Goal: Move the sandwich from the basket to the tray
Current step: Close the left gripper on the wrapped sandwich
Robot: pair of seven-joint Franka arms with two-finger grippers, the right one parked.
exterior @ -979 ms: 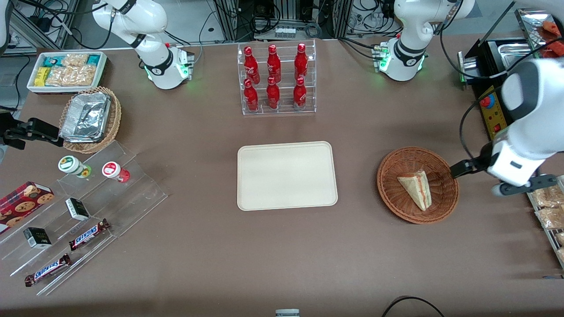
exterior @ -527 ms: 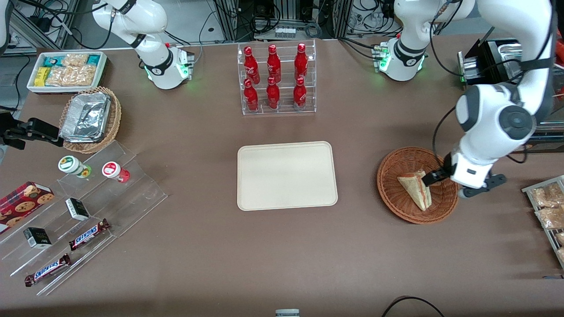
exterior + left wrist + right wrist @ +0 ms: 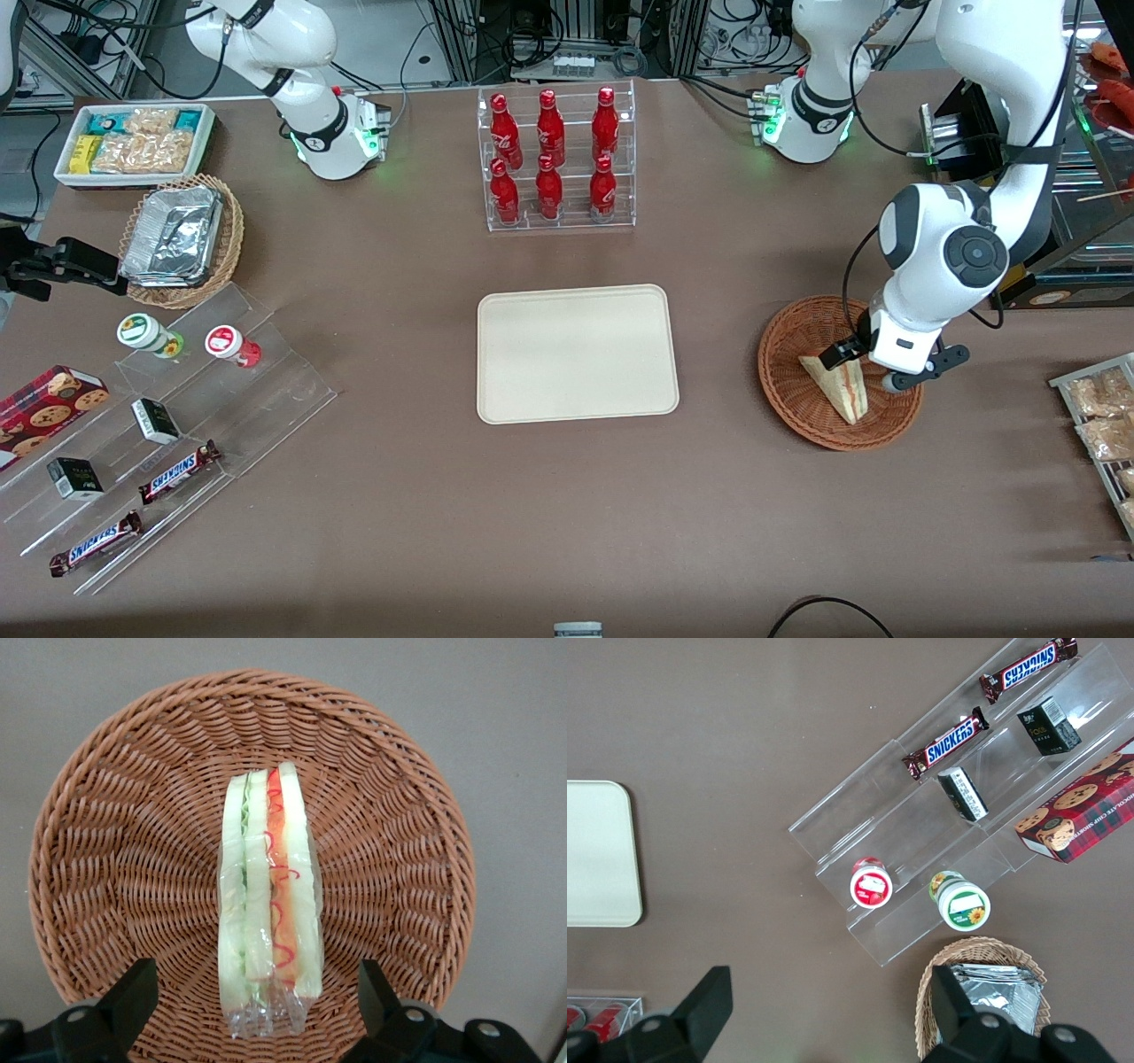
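The small triangular sandwich (image 3: 839, 385) of pale white bread, with green and red filling layers along its cut edge (image 3: 266, 912), lies wrapped in clear film inside the round, reddish-brown woven wicker basket (image 3: 788, 390), resting on the basket's floor near its middle; in the wrist view the wedge stands on its side with the filling edge facing up, and the basket's rim (image 3: 84, 771) rings it all round; the left arm's black two-finger gripper (image 3: 864, 365) hangs directly over the basket, above the sandwich's wider end; its fingers (image 3: 133, 992) are spread wide, one on each side of the sandwich, and neither touches the bread or wrap; the basket sits on the brown table (image 3: 567, 514), toward the working arm's end; the flat cream-beige rectangular tray (image 3: 576, 353) with rounded corners and a low rim lies beside the basket, well apart from it, toward the parked arm's end, with nothing on it; a clear acrylic rack of red bottles (image 3: 554, 158) stands farther from the front camera than the basket, and farther than the tray too.
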